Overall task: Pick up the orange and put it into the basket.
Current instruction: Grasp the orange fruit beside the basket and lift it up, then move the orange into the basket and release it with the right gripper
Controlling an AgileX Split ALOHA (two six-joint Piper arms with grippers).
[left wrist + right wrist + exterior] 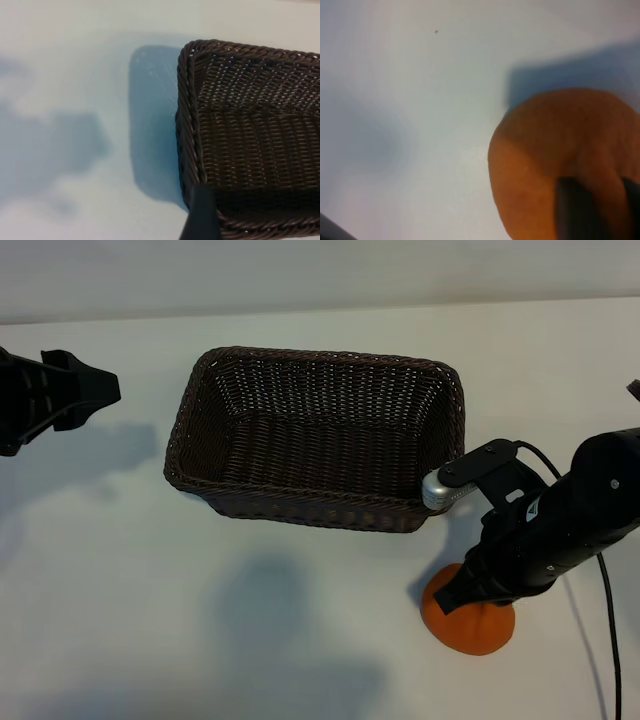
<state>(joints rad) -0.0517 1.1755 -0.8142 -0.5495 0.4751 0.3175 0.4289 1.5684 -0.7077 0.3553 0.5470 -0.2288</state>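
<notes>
Risk: orange (478,628) could squirt sideways if the pinch sits off-centre | Orange: matte, bright, roundish, resting on the table (300,640) just outside the empty basket (205,485) | Right gripper (458,595): down on the orange, fingers seemingly closing on it, grip unclear | Left gripper (95,390): parked apart, spread.

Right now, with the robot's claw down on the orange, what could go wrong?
The right gripper sits on the orange, which rests on the table. The fruit is round, so it might slip out and roll away when lifted. The basket has a raised rim close by, so a low carry could bump it.
</notes>
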